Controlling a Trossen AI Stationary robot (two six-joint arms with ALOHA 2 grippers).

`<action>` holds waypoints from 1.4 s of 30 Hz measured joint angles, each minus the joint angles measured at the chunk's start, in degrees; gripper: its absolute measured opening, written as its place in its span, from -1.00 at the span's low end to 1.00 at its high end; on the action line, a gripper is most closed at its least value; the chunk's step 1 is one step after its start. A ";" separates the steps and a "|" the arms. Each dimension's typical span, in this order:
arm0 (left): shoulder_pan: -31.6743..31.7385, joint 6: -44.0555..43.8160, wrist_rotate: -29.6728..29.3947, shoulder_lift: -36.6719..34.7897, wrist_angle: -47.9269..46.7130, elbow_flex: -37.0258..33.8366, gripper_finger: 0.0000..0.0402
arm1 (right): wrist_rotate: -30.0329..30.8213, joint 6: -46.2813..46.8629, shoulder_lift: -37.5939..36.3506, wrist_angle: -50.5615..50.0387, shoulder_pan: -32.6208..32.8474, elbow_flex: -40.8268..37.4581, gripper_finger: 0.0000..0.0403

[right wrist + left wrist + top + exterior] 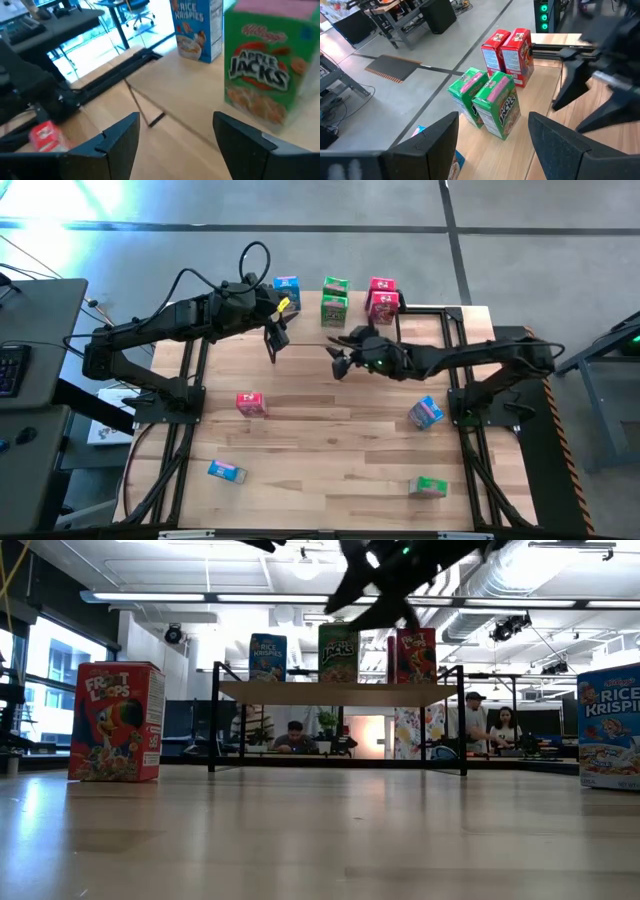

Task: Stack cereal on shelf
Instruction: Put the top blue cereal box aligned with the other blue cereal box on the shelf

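Right end effector, five shelved boxes

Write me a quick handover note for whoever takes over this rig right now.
Left pincer: open, empty, raised beside the shelf.
Right pincer: open, empty, raised just in front of the shelf.
Done: five boxes on the shelf: one blue, two green, two red.
Left: four boxes on the table: red, blue, blue lying flat, green lying flat.
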 joint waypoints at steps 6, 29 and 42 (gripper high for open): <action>0.00 -0.02 0.27 0.00 0.00 0.00 0.15 | 1.18 9.16 -6.70 -13.44 3.80 0.00 0.21; 0.02 0.00 0.59 0.00 0.00 0.00 0.15 | -6.80 28.85 -29.44 -58.33 18.42 0.37 0.22; 0.02 0.00 0.59 -0.02 0.02 0.00 0.15 | -17.08 34.53 -28.73 -78.10 18.87 6.08 0.22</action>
